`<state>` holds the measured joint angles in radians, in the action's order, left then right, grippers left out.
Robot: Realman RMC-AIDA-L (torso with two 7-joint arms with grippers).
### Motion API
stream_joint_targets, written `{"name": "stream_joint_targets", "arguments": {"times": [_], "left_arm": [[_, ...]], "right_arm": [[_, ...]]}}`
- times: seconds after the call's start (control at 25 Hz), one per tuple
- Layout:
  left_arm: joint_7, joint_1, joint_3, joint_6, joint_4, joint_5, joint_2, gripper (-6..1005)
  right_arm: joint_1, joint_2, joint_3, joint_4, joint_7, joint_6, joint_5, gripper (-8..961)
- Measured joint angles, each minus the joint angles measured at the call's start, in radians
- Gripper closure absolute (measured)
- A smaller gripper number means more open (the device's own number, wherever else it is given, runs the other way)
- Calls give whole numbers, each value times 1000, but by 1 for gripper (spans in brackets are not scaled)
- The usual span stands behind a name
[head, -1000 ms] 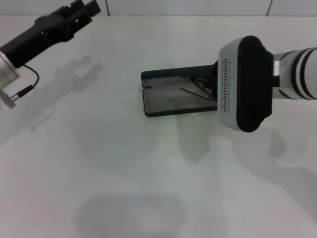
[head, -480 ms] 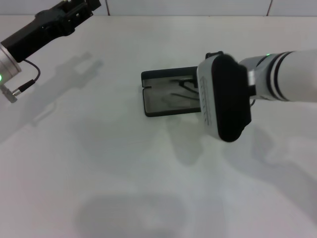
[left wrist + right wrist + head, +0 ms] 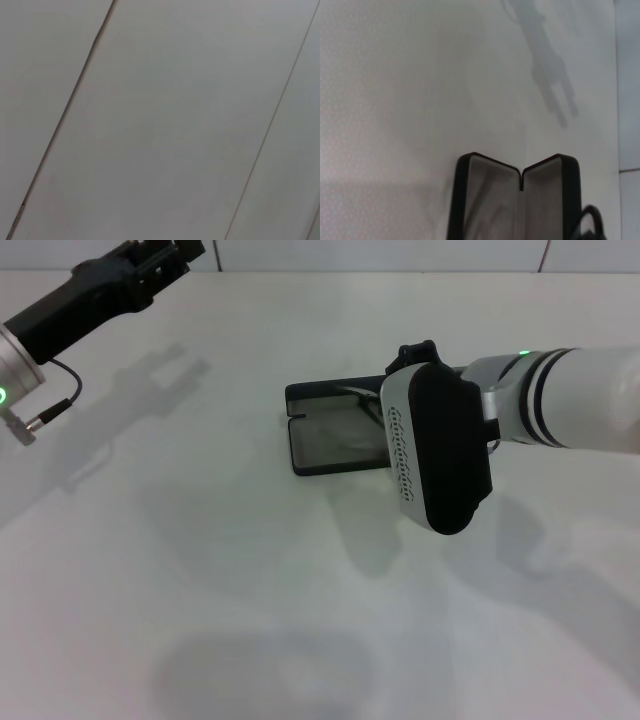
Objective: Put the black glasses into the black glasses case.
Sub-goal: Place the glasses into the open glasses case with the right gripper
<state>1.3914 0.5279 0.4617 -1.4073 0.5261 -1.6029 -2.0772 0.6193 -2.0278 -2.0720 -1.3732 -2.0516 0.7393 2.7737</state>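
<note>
My right arm is reaching in over the white table (image 3: pixel 200 570), its bulky grey-and-black wrist housing hanging above the near right end of the black glasses case (image 3: pixel 325 430), which is lying open near the middle of the table with its grey lining facing up. The right gripper (image 3: pixel 415 355) is showing only as a dark tip poking out behind the housing, just over the case's far right corner; I cannot tell how far its jaws are parted or whether they are gripping anything. The black glasses (image 3: pixel 365 410) are showing as thin dark wire lines inside the open case, close to my right wrist and mostly hidden by it; whether they are lying loose on the lining I cannot tell. From my right wrist camera the case (image 3: pixel 520 195) is appearing as two grey-lined halves joined at a hinge, with a faint thin line in one half and a dark curved loop at the picture's edge beside the other. My left gripper (image 3: pixel 175 252) is sitting raised at the far left corner of the table, well apart from the case, its jaws too hard to read.
</note>
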Motion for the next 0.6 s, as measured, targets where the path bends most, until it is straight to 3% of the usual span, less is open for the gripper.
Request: {"name": "stream_joint_targets", "arguments": {"times": [0.6], "left_arm": [[-3,6,0,2,-1,-8,-1,392]], "right_arm": [[-34,0,-11,7,4,-57,22,768]]}}
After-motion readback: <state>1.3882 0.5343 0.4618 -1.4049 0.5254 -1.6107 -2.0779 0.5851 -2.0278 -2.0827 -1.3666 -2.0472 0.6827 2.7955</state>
